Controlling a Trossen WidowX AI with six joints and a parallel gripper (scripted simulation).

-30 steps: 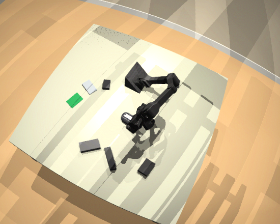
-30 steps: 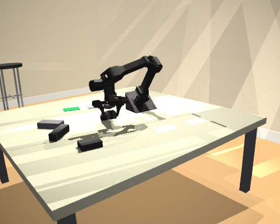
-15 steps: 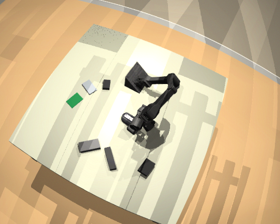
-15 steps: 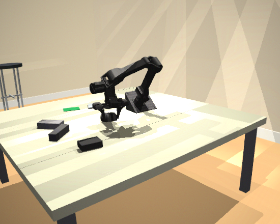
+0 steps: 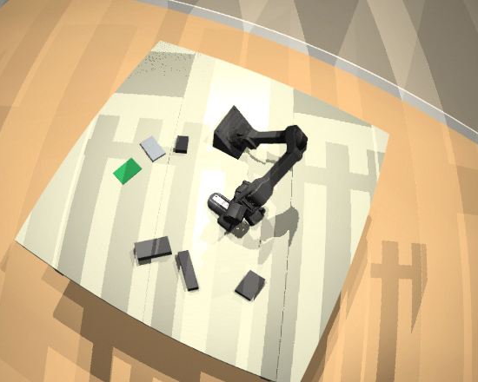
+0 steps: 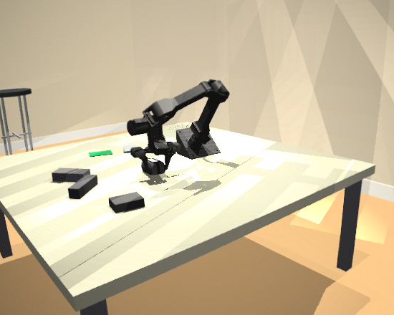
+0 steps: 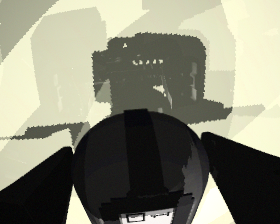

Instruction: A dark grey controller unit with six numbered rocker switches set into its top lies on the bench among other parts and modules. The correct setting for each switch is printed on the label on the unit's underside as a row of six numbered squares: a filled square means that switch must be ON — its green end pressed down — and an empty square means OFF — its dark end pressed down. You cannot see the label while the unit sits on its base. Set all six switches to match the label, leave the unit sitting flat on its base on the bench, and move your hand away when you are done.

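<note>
The dark grey controller unit (image 5: 214,205) (image 6: 153,167) (image 7: 141,150) is a rounded body held tilted just above the bench. My gripper (image 6: 155,162) (image 7: 138,148) is shut on it, one finger at each side. A white label panel (image 5: 220,201) (image 7: 156,218) with small dark marks shows on the unit, facing up in the top view. In the wrist view the panel is cut off by the bottom edge; one outlined square shows, but the full row cannot be read. The six switches are not visible.
Three dark grey blocks (image 5: 153,248) (image 5: 188,271) (image 5: 250,286) lie toward the front of the bench (image 5: 315,278). A green plate (image 5: 127,171) (image 6: 100,153), a light grey plate (image 5: 152,148) and a small black block (image 5: 182,144) lie beyond the unit, beside the arm's base.
</note>
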